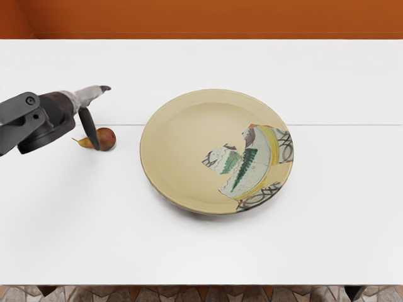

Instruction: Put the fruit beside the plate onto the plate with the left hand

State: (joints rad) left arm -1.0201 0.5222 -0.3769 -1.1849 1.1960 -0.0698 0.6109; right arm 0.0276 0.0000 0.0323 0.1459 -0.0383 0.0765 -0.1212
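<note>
Fruit (106,138): small reddish-brown pear lying on its side on the white table (201,251), towards the left edge and about midway between the far and near edges. Its yellowish stem end points at the left edge. It sits on the tabletop, left of the plate (189,135) and apart from its rim.

Plate: wide, cream, with a green, yellow and black patterned patch on its right side; it stands at the middle of the table and holds nothing.

Left hand (77,108): arm enters from the left edge and the hand hangs just over the pear. Fingers (89,129) spread wide, gripping nothing: one dark finger points down and crosses the pear's left part; contact cannot be judged. A pale one stretches towards the right.
</note>
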